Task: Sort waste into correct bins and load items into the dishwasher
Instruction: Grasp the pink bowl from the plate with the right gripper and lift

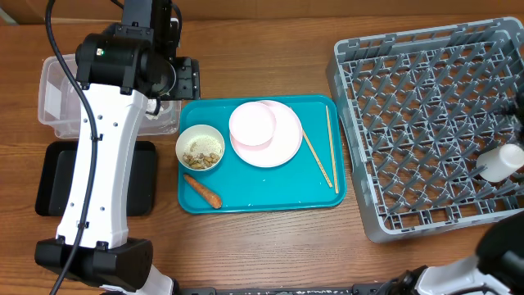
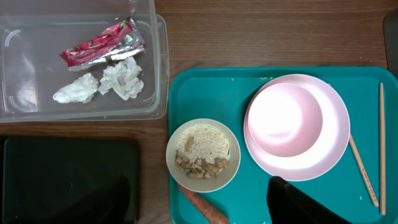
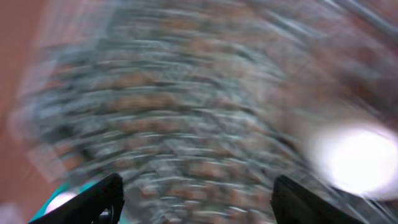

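The clear tub (image 1: 49, 98) holds the red-and-silver foil wrapper (image 2: 102, 46) and crumpled white paper (image 2: 121, 79). The black tray (image 1: 49, 176) lies in front of it. On the teal tray are the small white bowl (image 2: 203, 154) with beige scraps, the carrot (image 1: 202, 191), and the pink bowl (image 1: 252, 124) sitting on the pink plate (image 1: 282, 147). The chopsticks (image 1: 330, 147) lie beside them. The white cup (image 1: 499, 161) lies in the grey rack (image 1: 426, 123). My left gripper (image 2: 199, 202) is open and empty, above the clear tub's right edge. My right gripper (image 3: 196, 186) is open over the rack; its view is blurred.
The teal serving tray (image 1: 246, 201) sits mid-table between the bins and the rack. My left arm's white link (image 1: 102, 164) crosses over the tub and black tray. Bare wooden table (image 1: 270, 49) lies behind the teal tray.
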`<state>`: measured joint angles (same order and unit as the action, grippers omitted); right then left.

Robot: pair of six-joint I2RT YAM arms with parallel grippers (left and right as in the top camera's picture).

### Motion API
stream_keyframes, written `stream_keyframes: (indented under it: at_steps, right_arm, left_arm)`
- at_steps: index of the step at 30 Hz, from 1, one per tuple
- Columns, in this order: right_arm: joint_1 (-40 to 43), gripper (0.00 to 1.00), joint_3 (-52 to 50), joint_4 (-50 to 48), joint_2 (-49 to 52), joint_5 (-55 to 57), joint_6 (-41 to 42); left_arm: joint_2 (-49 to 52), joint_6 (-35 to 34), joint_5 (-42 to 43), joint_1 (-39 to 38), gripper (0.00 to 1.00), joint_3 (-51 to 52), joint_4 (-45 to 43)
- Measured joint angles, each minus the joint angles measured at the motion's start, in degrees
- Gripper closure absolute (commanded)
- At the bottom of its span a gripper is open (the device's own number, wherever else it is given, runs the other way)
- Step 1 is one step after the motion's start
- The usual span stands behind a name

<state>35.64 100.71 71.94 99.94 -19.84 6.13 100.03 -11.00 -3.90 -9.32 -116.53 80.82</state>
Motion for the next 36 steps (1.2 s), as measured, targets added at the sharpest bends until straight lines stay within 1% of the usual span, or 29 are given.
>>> stream_keyframes:
  at_steps: [3,7,11,16,22,29,30,32,34,35,36]
  right_arm:
    - [-9.4,0.18,3.8,-0.8,-3.4,-3.5,-2.1]
    - [-24.8,0.18,4.8,-1.2,-5.1,-6.4,-3.6]
    - [-38.8,0.18,4.8,-2.9,-1.7,-5.0,-3.6]
    - [-51.4,0.19,4.8,-5.7,5.9,0.4,-0.7]
    - [-60.0,0.28,4.8,-9.4,16.5,4.1,3.3]
    - [-64.7,0.35,4.7,-11.4,25.5,7.0,6.6]
    - [-64.9,0.37,4.7,-11.4,26.2,7.7,7.3]
    - [-65.1,0.46,4.7,-11.5,27.3,9.0,8.3]
    - [-65.0,0.59,4.7,-11.8,28.2,10.0,9.0]
    - [-65.0,0.69,4.7,-12.0,28.5,10.4,9.2]
    - [-65.0,0.74,4.7,-12.2,28.9,10.7,9.8]
  left_arm:
    - [0.0,-1.1,0.0,0.0,0.25,0.0,0.3]
    - [0.0,-3.0,0.1,1.1,0.23,0.0,1.6]
    - [0.0,-4.2,0.2,4.7,0.23,0.0,3.3]
    - [0.0,-5.1,0.2,8.8,0.23,0.0,4.1]
    - [0.0,-5.2,0.3,9.4,0.23,0.0,4.1]
    - [0.0,-5.2,0.3,9.4,0.23,0.0,4.1]
    - [0.0,-5.2,0.3,9.4,0.23,0.0,4.1]
    - [0.0,-5.2,0.3,9.4,0.23,0.0,4.1]
    - [0.0,-5.2,0.2,9.4,0.23,0.0,4.1]
    - [0.0,-5.2,0.2,9.4,0.23,0.0,4.1]
    - [0.0,-5.2,0.2,9.4,0.23,0.0,4.1]
